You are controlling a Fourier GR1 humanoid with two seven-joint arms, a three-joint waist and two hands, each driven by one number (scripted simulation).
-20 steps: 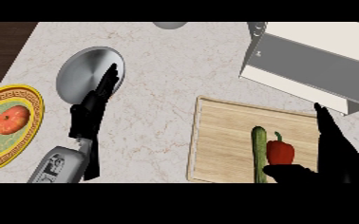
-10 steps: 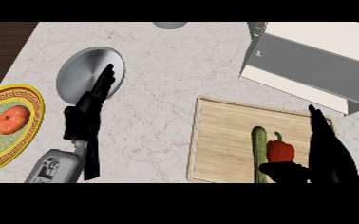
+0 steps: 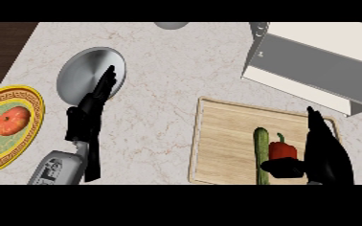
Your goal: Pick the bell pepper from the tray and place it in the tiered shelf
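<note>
The pale marble table [image 3: 176, 76] fills the view. At upper right stands the grey and white tiered shelf [image 3: 304, 62], cut off by the edge. The light wooden tray [image 3: 226, 139] lies below it, its lower part cut off. The left robot hand [image 3: 88, 115], fingers straight, partly covers a round silver plate [image 3: 81, 69]. The right robot hand [image 3: 325, 155] is spread apart, and its thumb hides the bottom of the red bell pepper [image 3: 281, 149]. This pepper lies on the tray, beside a long green cucumber [image 3: 262, 148].
</note>
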